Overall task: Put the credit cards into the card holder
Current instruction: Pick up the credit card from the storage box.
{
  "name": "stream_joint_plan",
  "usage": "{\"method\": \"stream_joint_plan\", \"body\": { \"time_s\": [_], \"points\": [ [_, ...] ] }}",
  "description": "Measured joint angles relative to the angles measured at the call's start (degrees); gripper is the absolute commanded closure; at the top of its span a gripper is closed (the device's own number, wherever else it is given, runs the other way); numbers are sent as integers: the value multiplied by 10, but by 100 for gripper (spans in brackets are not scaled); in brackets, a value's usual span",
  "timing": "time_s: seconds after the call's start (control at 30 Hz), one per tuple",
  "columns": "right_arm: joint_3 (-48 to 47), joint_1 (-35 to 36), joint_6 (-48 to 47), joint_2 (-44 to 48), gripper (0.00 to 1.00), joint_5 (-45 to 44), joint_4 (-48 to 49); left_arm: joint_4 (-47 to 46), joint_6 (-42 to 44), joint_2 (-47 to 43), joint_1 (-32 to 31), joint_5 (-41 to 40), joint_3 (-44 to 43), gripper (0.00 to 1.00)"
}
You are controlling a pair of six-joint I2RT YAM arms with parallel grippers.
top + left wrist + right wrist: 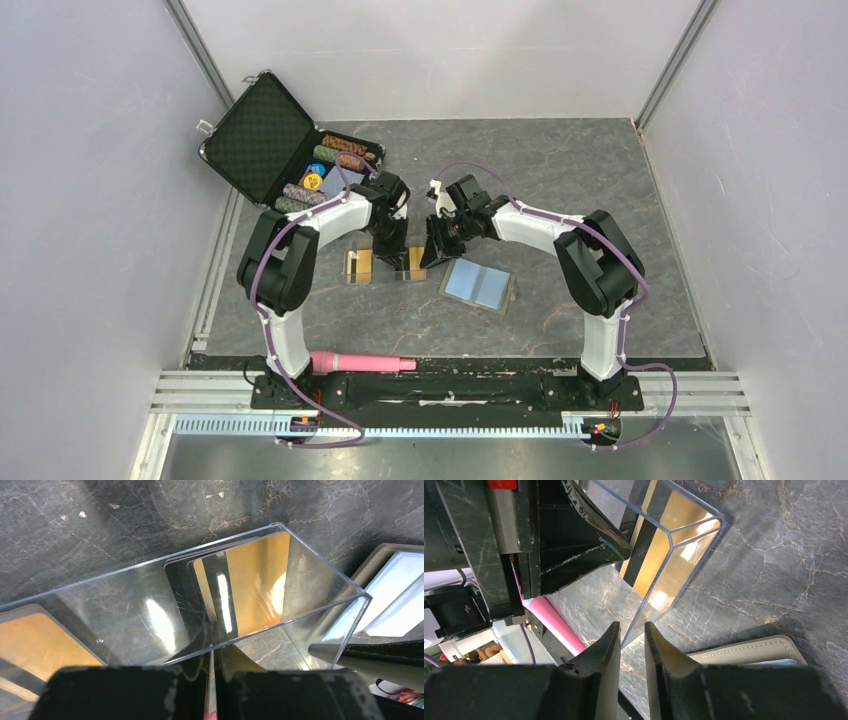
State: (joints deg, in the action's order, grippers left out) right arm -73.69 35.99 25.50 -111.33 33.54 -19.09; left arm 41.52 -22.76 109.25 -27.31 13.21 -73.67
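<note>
A clear plastic box [385, 265] lies on the dark mat with the credit cards inside. In the left wrist view an orange-gold card [260, 580] and a black card [182, 595] overlap in the box's right end. A second orange-gold card [35, 640] is at its left end. The card holder [478, 285] lies open, light blue side up, just right of the box. My left gripper [393, 250] [211, 662] is shut on the box's near wall. My right gripper [432, 255] [631, 626] straddles the box's end wall [674, 575] with a narrow gap.
An open black case [262, 135] with poker chips [335, 165] stands at the back left. A pink cylinder [362, 362] lies at the near edge between the arm bases. Grey walls close in both sides and the back.
</note>
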Motion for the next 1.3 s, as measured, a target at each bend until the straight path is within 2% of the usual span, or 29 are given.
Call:
{"method": "stream_joint_plan", "body": {
  "time_s": [0.1, 0.23, 0.3, 0.43, 0.63, 0.87, 1.07, 1.3],
  "points": [
    [0, 0, 0, 0, 78, 0, 0, 3, 0, 0, -5, -12, -2, 86],
    [0, 0, 0, 0, 78, 0, 0, 4, 1, 0, -10, -17, -5, 71],
    [0, 0, 0, 0, 78, 0, 0, 4, 0, 0, -12, -11, -5, 70],
    [0, 0, 0, 0, 78, 0, 1, 4, 0, -2, -13, -7, -5, 71],
    [3, -1, -1, 3, 78, 0, 1, 6, -1, -10, -12, -7, -5, 83],
    [4, -2, -1, 4, 78, 1, 1, 9, -1, -22, -11, -6, -5, 88],
    [5, -2, -2, 4, 78, 1, 1, 10, -3, -36, -13, 14, -15, 87],
    [7, -2, -2, 4, 78, 1, 6, -25, -18, -43, -18, 58, -17, 75]
  ]
}}
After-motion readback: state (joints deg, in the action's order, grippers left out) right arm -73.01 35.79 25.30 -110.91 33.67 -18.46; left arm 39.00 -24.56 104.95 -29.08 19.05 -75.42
